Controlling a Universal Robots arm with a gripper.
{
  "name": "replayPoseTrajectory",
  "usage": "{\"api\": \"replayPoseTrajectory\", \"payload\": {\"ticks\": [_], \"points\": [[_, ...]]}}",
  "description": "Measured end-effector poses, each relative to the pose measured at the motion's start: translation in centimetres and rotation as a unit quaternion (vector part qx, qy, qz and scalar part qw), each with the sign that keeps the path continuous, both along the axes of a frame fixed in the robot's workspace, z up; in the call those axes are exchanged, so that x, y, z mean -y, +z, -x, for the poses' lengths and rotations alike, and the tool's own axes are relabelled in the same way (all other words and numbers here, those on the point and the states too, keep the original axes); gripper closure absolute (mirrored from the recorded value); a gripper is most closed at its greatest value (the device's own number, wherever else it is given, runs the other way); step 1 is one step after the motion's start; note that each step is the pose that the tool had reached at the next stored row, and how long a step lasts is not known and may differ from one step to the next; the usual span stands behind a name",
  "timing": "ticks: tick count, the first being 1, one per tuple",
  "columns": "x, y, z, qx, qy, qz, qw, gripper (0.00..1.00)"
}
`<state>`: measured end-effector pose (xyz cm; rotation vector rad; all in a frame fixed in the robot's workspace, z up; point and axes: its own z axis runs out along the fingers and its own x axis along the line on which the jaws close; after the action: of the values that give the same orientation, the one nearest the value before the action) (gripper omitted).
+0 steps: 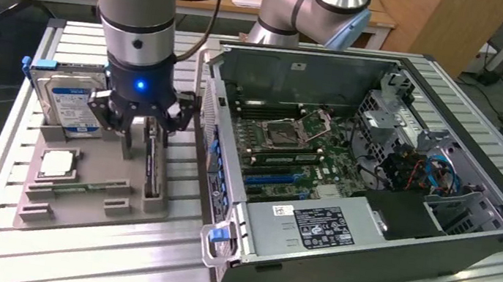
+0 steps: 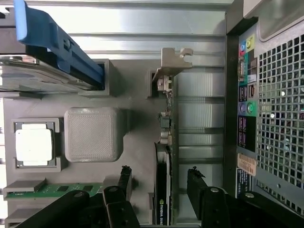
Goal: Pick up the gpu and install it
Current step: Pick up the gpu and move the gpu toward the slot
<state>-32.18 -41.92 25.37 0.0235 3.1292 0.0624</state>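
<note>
Heads up, the main thing I'd be worrying about is the card getting levered sideways. The gpu (image 2: 163,190) is standing edge-on in its slot in the tray (image 1: 73,212), so if you're closing off-centre, one finger is going to be pushing it before the other is touching, and it could end up tilting or jamming in the slot instead of lifting clean. Second worry is the fingers (image 2: 124,179) landing on the small parts along the board rather than on flat card, which would be giving you a slippy hold. The case (image 1: 473,245) is also sitting just beside the tray, so you aren't getting much room to swing. Your pincer (image 1: 144,130) is hanging over the tray with its jaws wide apart, gripping nothing. The gpu is running right between the two fingers, one on each side, not touching either as far as I can tell, and maybe sitting a touch nearer the case-side finger.
</note>
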Motion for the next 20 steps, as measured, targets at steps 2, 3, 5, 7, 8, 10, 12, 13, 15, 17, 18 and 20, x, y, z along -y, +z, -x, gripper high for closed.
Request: {"api": "replayPoseTrajectory", "payload": {"ticks": [2,3,5,7,8,10,12,13,15,17,18,20], "points": [[0.02,-0.20,0.0,-0.0001,0.000,0.0002,1.0000,0.41],[0.02,-0.33,0.0,0.0000,0.000,0.0002,1.0000,0.41],[0.02,-0.62,0.0,0.0000,0.000,0.0003,1.0000,0.41],[0.02,-0.96,0.0,0.0000,0.000,0.0004,1.0000,0.41],[0.02,-1.12,0.0,0.0000,0.000,0.0004,1.0000,0.41],[0.03,-1.45,0.0,0.0000,0.000,0.0004,1.0000,0.41],[0.02,-1.76,0.0,0.0000,0.000,0.0003,1.0000,0.41],[0.02,-1.88,0.0,0.0000,0.000,0.0004,1.0000,0.41],[0.02,-2.11,0.0,0.0000,0.000,0.0004,1.0000,0.41],[0.02,-2.34,0.0,0.0000,0.000,0.0004,1.0000,0.41],[0.02,-2.46,0.0,0.0000,0.000,0.0004,1.0000,0.41],[0.02,-2.69,0.0,0.0000,-0.001,0.0004,1.0000,0.41]]}}
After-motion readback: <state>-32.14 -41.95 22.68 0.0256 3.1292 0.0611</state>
